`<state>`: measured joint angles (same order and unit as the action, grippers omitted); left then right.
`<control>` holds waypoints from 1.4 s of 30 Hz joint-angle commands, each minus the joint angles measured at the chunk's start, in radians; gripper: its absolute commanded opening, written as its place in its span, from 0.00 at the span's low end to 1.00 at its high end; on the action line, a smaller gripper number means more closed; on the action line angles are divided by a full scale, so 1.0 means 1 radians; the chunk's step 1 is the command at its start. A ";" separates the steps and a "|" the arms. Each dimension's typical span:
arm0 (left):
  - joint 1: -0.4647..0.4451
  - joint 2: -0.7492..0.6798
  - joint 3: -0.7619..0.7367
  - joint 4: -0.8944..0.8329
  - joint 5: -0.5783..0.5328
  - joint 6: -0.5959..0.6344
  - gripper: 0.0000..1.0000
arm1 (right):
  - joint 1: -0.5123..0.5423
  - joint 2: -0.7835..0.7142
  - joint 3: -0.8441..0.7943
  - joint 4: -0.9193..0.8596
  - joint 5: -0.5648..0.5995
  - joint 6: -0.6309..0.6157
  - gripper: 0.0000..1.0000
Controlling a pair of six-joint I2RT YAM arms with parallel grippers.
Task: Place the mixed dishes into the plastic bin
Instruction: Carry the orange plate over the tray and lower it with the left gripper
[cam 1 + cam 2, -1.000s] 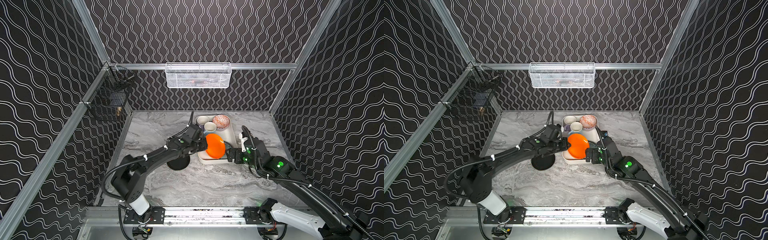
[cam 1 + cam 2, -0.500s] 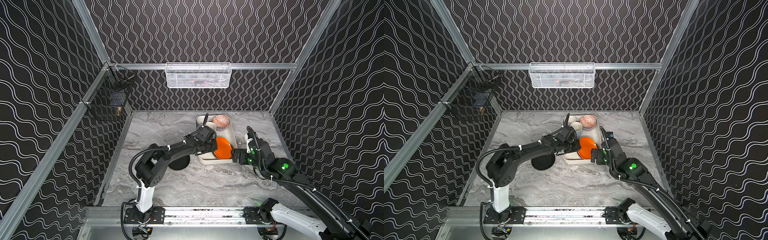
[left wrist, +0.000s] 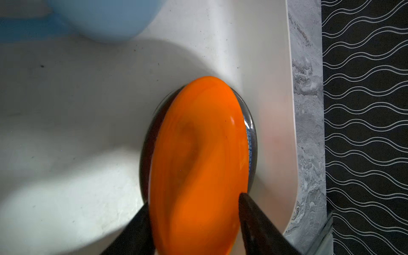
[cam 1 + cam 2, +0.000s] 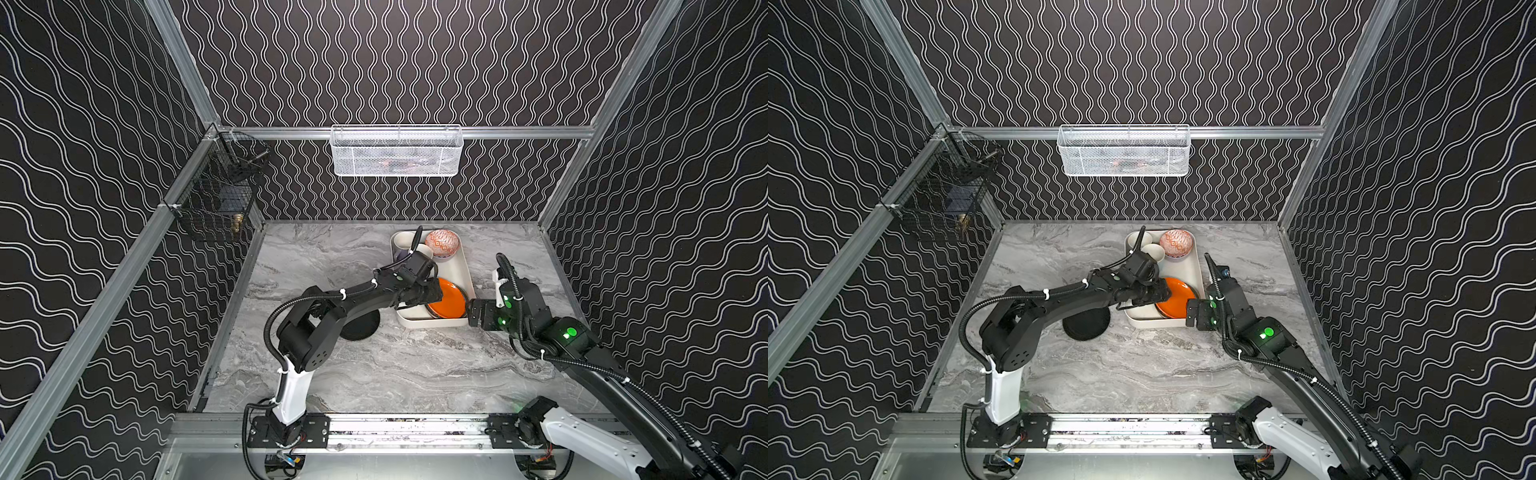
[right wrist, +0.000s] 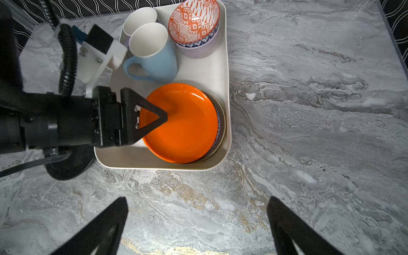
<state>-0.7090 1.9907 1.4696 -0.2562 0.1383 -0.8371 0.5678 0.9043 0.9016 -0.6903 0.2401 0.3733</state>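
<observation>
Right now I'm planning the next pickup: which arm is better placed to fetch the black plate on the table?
Left, probably. The black plate lies under the left forearm, left of the plastic bin; the open right pincer is beyond the bin's opposite side.

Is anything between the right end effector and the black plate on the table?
Yes. The plastic bin lies between the right end effector and the black plate, and the left arm stretches across above the plate.
</observation>
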 commanded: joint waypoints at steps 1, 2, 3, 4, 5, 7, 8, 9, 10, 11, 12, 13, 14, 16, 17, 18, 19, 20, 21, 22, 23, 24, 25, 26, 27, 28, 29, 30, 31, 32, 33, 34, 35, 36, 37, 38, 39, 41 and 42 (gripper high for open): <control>0.000 -0.021 -0.011 -0.046 -0.039 0.022 0.60 | -0.005 0.002 -0.006 0.022 -0.017 -0.011 0.99; 0.000 -0.026 -0.014 -0.055 -0.047 0.027 0.60 | -0.005 0.003 -0.008 0.027 -0.022 -0.013 0.99; 0.000 -0.031 -0.019 -0.064 -0.054 0.029 0.60 | -0.006 0.004 -0.010 0.031 -0.025 -0.013 1.00; 0.000 -0.034 -0.025 -0.071 -0.058 0.031 0.60 | -0.007 0.005 -0.013 0.034 -0.029 -0.013 0.99; 0.000 -0.038 -0.031 -0.075 -0.065 0.033 0.60 | -0.009 0.008 -0.016 0.038 -0.034 -0.014 1.00; -0.001 -0.040 -0.041 -0.078 -0.069 0.034 0.60 | -0.011 0.013 -0.018 0.041 -0.040 -0.016 1.00; 0.000 -0.035 -0.041 -0.080 -0.071 0.035 0.59 | -0.011 0.016 -0.020 0.041 -0.042 -0.014 1.00; 0.000 -0.033 -0.041 -0.080 -0.069 0.035 0.58 | -0.012 0.016 -0.021 0.042 -0.042 -0.016 1.00; 0.000 -0.029 -0.041 -0.078 -0.069 0.037 0.57 | -0.013 0.017 -0.023 0.041 -0.042 -0.017 1.00; 0.000 -0.024 -0.040 -0.073 -0.070 0.036 0.56 | -0.014 0.015 -0.024 0.039 -0.042 -0.016 1.00; 0.000 -0.020 -0.039 -0.072 -0.065 0.034 0.55 | -0.015 0.016 -0.024 0.038 -0.041 -0.016 1.00; 0.000 -0.014 -0.033 -0.069 -0.066 0.036 0.52 | -0.017 0.013 -0.024 0.039 -0.039 -0.018 0.99; 0.000 -0.008 -0.028 -0.067 -0.066 0.035 0.50 | -0.019 0.012 -0.025 0.037 -0.038 -0.019 1.00; 0.000 0.002 -0.020 -0.061 -0.065 0.038 0.46 | -0.022 0.014 -0.026 0.036 -0.036 -0.020 1.00; 0.000 0.009 -0.014 -0.059 -0.066 0.040 0.44 | -0.025 0.015 -0.026 0.034 -0.034 -0.021 1.00; 0.000 0.016 -0.009 -0.060 -0.066 0.042 0.41 | -0.028 0.017 -0.027 0.034 -0.035 -0.022 1.00; 0.000 0.026 -0.001 -0.059 -0.064 0.043 0.37 | -0.029 0.020 -0.027 0.033 -0.035 -0.024 0.99; 0.000 0.036 0.006 -0.059 -0.060 0.045 0.34 | -0.030 0.025 -0.026 0.031 -0.034 -0.025 1.00; 0.000 0.042 0.011 -0.060 -0.058 0.043 0.33 | -0.033 0.026 -0.026 0.027 -0.033 -0.025 1.00; -0.001 0.048 0.014 -0.056 -0.053 0.043 0.32 | -0.035 0.027 -0.026 0.026 -0.033 -0.026 0.99; 0.000 0.051 0.012 -0.049 -0.048 0.040 0.31 | -0.037 0.027 -0.026 0.028 -0.034 -0.027 1.00; 0.000 0.052 0.011 -0.044 -0.047 0.040 0.31 | -0.038 0.027 -0.026 0.028 -0.036 -0.029 1.00; 0.000 0.053 0.010 -0.042 -0.048 0.041 0.31 | -0.040 0.028 -0.026 0.029 -0.037 -0.030 1.00; 0.000 0.054 0.008 -0.040 -0.048 0.042 0.31 | -0.042 0.030 -0.026 0.029 -0.038 -0.031 0.99; 0.000 0.054 0.008 -0.041 -0.049 0.042 0.30 | -0.042 0.034 -0.024 0.026 -0.038 -0.031 0.99; 0.000 0.056 0.007 -0.039 -0.049 0.043 0.30 | -0.043 0.036 -0.023 0.024 -0.037 -0.031 1.00; 0.000 0.059 0.007 -0.039 -0.049 0.043 0.30 | -0.044 0.040 -0.021 0.022 -0.037 -0.032 0.99; 0.000 0.060 0.007 -0.037 -0.049 0.044 0.30 | -0.045 0.039 -0.021 0.021 -0.036 -0.032 0.99; 0.000 0.062 0.005 -0.032 -0.048 0.043 0.30 | -0.045 0.041 -0.022 0.022 -0.037 -0.031 0.99; 0.000 0.065 0.005 -0.029 -0.045 0.043 0.30 | -0.045 0.043 -0.021 0.021 -0.039 -0.033 1.00; 0.000 0.066 0.007 -0.028 -0.043 0.043 0.30 | -0.046 0.044 -0.020 0.020 -0.038 -0.033 0.99; 0.000 0.070 0.006 -0.024 -0.042 0.043 0.30 | -0.046 0.045 -0.019 0.018 -0.038 -0.032 0.99; 0.000 0.074 0.005 -0.019 -0.040 0.043 0.30 | -0.046 0.046 -0.017 0.016 -0.037 -0.031 0.99; 0.001 0.078 0.006 -0.018 -0.039 0.044 0.30 | -0.046 0.045 -0.016 0.013 -0.037 -0.031 1.00; 0.000 0.084 0.009 -0.018 -0.037 0.043 0.30 | -0.046 0.046 -0.014 0.011 -0.036 -0.031 0.99; 0.001 0.086 0.009 -0.018 -0.031 0.043 0.31 | -0.046 0.046 -0.011 0.008 -0.035 -0.031 0.99; 0.002 0.086 0.010 -0.018 -0.028 0.043 0.33 | -0.046 0.045 -0.009 0.008 -0.036 -0.031 1.00; 0.002 0.071 0.001 -0.016 -0.021 0.041 0.40 | -0.047 0.046 -0.004 0.003 -0.040 -0.033 0.99; 0.003 0.058 -0.008 -0.015 -0.023 0.041 0.42 | -0.047 0.046 -0.003 0.006 -0.043 -0.034 0.99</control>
<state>-0.7071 2.0693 1.4700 -0.2855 0.1066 -0.8085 0.5217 0.9501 0.8860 -0.6792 0.2001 0.3470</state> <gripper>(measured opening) 0.413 0.994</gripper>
